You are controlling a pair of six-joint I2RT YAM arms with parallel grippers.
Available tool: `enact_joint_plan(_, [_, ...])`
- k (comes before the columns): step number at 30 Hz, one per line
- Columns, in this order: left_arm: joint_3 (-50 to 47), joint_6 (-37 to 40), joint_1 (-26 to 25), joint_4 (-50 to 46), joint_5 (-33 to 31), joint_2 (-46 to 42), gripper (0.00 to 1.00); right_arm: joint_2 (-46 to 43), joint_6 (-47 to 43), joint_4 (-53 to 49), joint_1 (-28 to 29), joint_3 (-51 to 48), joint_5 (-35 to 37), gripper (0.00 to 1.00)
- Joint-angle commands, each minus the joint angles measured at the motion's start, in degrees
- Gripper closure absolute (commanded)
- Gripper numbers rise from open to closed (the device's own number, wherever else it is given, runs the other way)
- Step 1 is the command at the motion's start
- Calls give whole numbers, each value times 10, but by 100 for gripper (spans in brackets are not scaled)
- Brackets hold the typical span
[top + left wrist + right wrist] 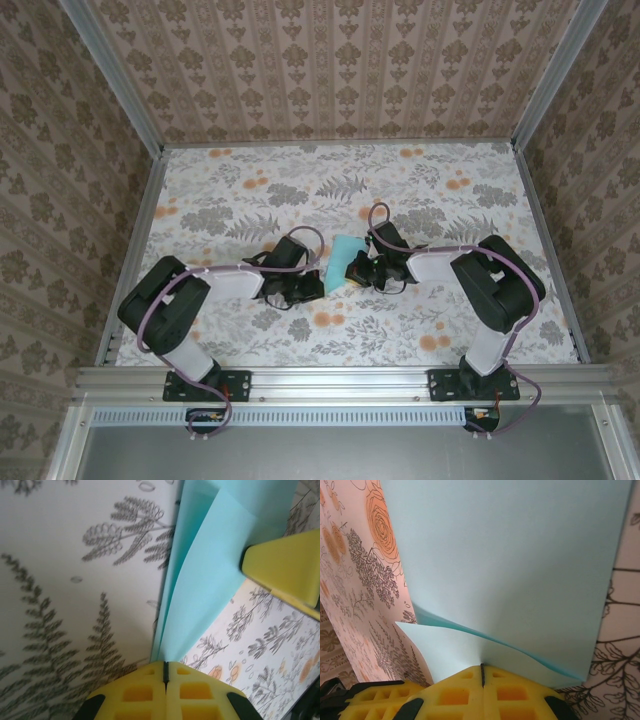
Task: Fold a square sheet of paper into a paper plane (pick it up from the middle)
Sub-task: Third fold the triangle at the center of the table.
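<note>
The light turquoise square sheet of paper (345, 258) is folded into layers and held down between both arms at the middle of the table. My left gripper (165, 669) is shut on its lower edge, with the layers (205, 575) rising from the yellow jaws. My right gripper (481, 672) is shut on another edge, where a large flat panel (510, 565) and a curled flap (445, 652) spread out. In the top view the left gripper (318, 284) and right gripper (356, 272) nearly meet at the paper. A yellow fingertip (285, 565) of the right gripper presses the sheet in the left wrist view.
The floral-patterned tabletop (230, 200) stretches around the arms, enclosed by patterned walls (330, 70) at the back and sides. An aluminium rail (340, 380) runs along the near edge by the arm bases.
</note>
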Motion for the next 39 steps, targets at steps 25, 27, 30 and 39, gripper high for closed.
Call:
enact_joint_plan(25, [97,-28,-9,-8,-23,73,100,-6,-76,-42,4,48,-23,99])
enact_joint_plan(27, [96,-29,-9,-15,-24,77,100,3,-77,-41,10,54,-28,99])
enact_joint_plan(30, [95,-30,-9,-22,-26,82,100,16,-82,-43,19,62,-33,99])
enact_joint_plan(39, [112,-27,-9,-79,-38,99,100,39,-96,-66,22,61,-17,99])
